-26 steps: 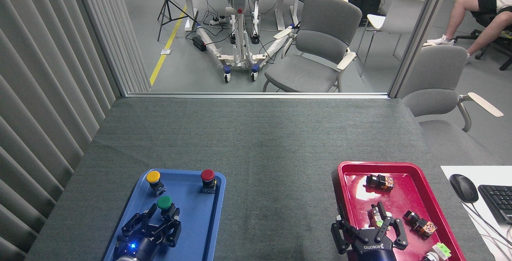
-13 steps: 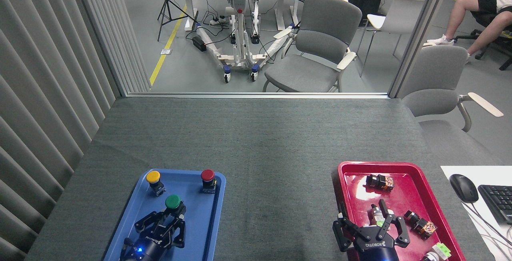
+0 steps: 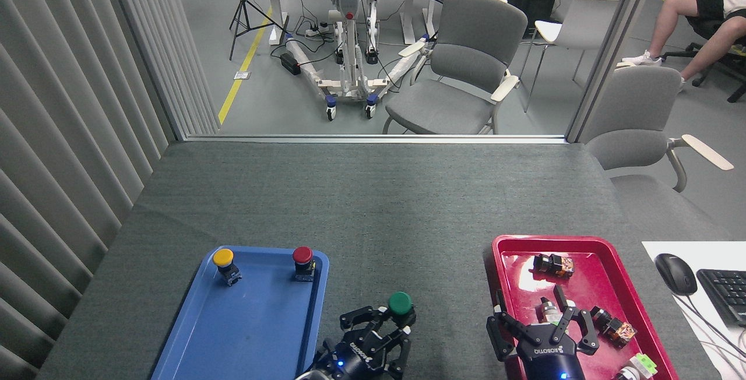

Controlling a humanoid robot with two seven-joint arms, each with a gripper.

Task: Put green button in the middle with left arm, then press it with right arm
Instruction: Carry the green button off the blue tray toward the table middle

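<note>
Covering table, grey-green cloth [image 3: 373, 211], chairs [image 3: 466, 71] beyond

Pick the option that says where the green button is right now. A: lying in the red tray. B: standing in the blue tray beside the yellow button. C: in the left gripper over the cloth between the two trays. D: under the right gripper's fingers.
C: the green button sits at the tip of the left gripper, over the grey cloth between the blue tray and the red tray.
</note>
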